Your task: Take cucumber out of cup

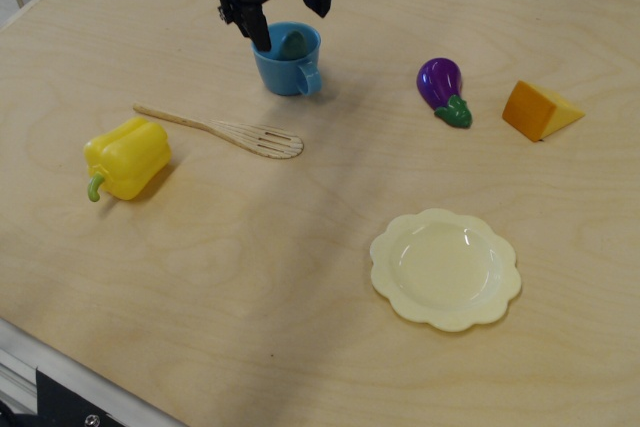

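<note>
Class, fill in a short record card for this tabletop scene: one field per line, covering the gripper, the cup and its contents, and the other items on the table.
gripper: open, fingers straddling the cup's rim
cup: light blue, upright, handle towards the camera
cucumber: dark green, inside the cup
spatula: wooden, slotted, lying flat
pepper: yellow, left of the spatula
eggplant: purple, right of the cup
cheese wedge: orange, far right
plate: pale yellow, scalloped, nothing on it
</note>
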`<state>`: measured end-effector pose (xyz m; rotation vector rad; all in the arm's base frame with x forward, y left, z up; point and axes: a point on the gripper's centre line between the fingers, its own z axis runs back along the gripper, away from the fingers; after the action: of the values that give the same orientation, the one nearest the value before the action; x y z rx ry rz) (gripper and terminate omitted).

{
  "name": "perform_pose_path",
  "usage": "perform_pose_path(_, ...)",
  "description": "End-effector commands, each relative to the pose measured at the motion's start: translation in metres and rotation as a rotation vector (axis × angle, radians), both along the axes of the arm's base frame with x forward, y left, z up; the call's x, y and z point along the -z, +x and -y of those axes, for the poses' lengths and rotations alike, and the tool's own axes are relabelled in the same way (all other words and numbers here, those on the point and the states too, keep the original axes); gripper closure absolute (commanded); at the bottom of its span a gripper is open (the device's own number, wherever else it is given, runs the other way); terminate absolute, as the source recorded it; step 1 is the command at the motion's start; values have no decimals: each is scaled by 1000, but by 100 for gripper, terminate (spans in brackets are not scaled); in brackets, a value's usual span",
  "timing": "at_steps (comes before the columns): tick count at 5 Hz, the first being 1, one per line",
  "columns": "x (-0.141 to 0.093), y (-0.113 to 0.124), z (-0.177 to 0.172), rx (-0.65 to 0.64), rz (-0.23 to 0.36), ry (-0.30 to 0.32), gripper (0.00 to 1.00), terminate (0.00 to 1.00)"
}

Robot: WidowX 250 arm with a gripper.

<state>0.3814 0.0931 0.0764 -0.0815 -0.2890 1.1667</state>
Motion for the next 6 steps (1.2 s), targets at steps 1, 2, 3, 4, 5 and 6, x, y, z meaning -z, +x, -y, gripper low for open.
perform_pose_path(1, -8, 23, -12, 26, 8, 8, 0, 0)
perform_pose_path(2, -3, 30, -11, 39, 2, 5, 0, 0)
perform_pose_path(3, -2, 32, -11, 48, -6, 18, 0, 0)
perform_pose_path(4, -4, 31, -9, 48, -5, 21, 100, 0)
perform_pose_path(5, -4, 32, -8, 49, -9, 21, 100, 0)
perform_pose_path(6, -12, 32, -12, 44, 0, 27, 100, 0)
